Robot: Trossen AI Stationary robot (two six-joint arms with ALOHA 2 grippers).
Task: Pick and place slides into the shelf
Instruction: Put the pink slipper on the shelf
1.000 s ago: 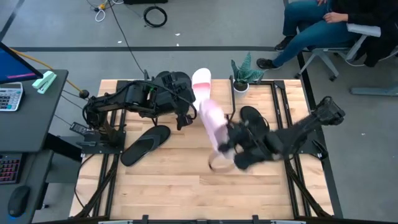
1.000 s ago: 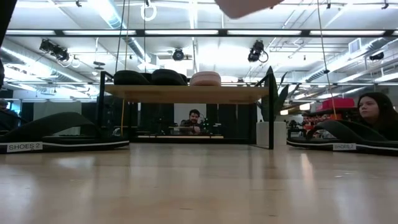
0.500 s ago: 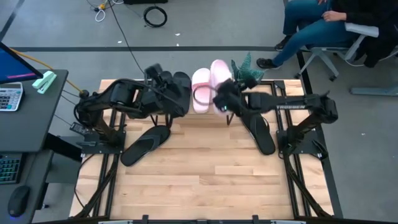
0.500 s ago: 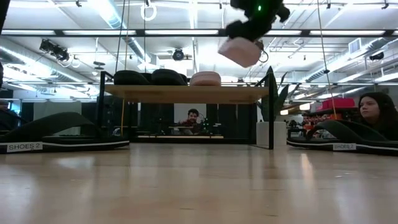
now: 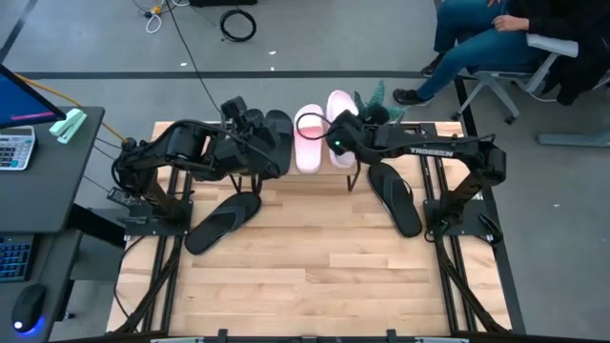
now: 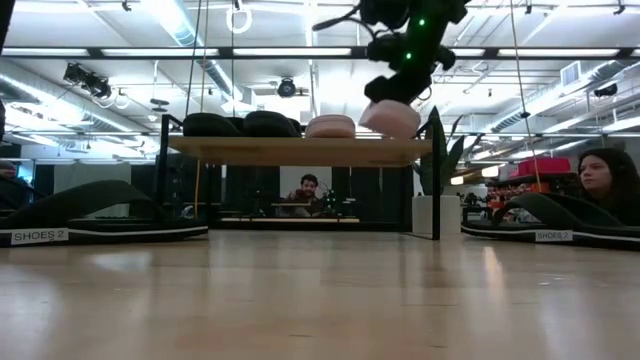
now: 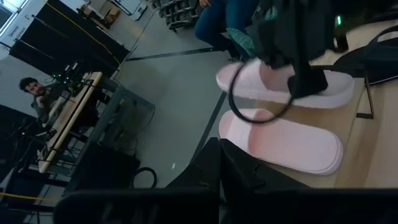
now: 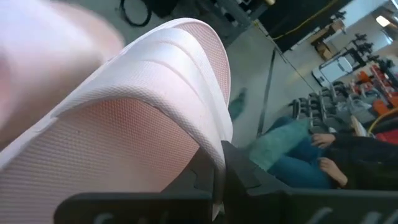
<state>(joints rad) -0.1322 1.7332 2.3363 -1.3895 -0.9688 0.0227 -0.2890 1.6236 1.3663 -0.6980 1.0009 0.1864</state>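
Observation:
The shelf stands along the table's far edge. Two black slides and one pale pink slide lie on its plank. My right gripper is shut on the second pink slide at the shelf's right end, beside the first pink one. My left gripper hovers shut just near of the black slides, pointing toward the pink ones and touching nothing. Two black flip-flops lie flat on the table, one at the left, one at the right. My right gripper pinches the pink slide's wide strap at its edge between its two fingers. The fingers come from the table's right, slanting down. The slide hangs tilted with its lower side right at the plank's top; I cannot tell whether it touches.
A potted plant stands right of the shelf, close to the held slide. A seated person is beyond the far right corner, and others show in the room behind. Bare wood fills the table's near half.
My right gripper has swung from over the table's middle to the far edge and sunk toward the shelf, carrying the pink slide. The slide has turned from slanting across the table to lying alongside the other pink slide.

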